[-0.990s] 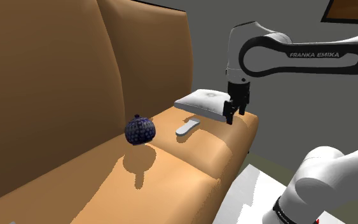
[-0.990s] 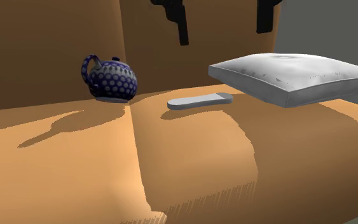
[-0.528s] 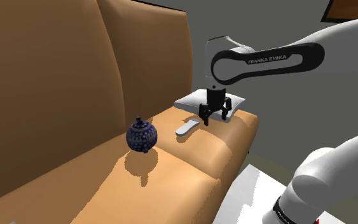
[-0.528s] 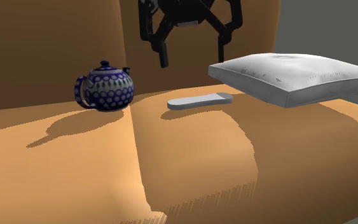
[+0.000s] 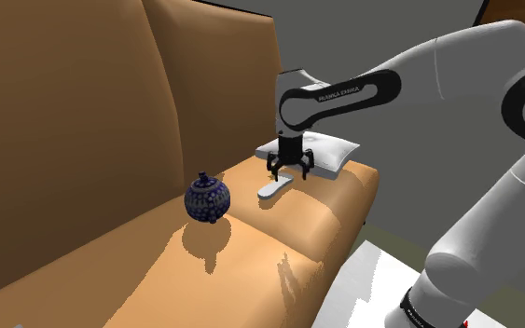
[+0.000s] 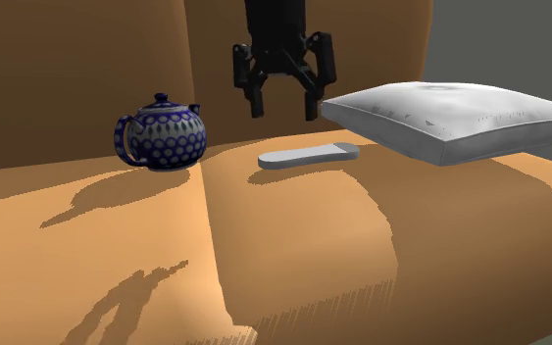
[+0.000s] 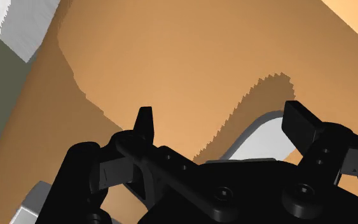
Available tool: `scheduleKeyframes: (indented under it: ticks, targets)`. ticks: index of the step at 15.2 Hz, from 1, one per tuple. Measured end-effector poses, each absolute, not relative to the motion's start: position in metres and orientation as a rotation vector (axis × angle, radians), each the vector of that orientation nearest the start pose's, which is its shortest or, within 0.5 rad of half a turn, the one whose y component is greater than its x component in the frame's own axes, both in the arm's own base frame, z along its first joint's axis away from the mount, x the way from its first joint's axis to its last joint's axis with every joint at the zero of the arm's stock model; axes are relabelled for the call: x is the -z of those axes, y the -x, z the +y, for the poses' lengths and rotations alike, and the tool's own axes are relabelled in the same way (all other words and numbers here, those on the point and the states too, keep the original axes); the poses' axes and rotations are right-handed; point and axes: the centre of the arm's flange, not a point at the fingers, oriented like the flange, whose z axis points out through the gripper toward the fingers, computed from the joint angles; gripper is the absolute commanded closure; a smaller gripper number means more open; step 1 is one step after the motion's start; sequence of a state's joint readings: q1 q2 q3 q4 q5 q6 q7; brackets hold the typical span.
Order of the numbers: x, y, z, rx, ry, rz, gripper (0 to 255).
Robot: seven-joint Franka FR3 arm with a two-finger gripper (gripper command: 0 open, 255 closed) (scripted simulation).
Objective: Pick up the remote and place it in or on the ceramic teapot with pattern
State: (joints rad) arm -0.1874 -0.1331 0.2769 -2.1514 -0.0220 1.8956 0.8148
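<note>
On the sofa [image 6: 293, 245], a lidded blue teapot [image 6: 164, 135], grey remote [image 6: 308, 155] apart.

One sofa [image 6: 293, 294], with two seat cushions [image 6: 381, 235] and two back cushions [image 5: 64, 112]. One teapot [image 6: 163, 133]. One remote [image 6: 308, 155]. One pillow [image 6: 450, 118]. One robot arm [image 5: 344, 91], bearing a single pair of jaws.

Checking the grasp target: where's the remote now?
In the shoulder view, the remote lies on the sofa seat between teapot and pillow, below the open gripper.
</note>
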Motion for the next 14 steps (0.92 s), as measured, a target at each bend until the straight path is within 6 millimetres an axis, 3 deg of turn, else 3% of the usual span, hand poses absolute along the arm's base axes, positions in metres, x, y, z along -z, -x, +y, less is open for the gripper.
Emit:
scheduleKeyframes:
  ticks: [11, 14]
  targets:
    - [-0.379, -0.605, -0.02, -0.099, 2.623, 1.869, 0]
    - [-0.368, -0.612, -0.032, -0.094, 2.573, 1.934, 0]
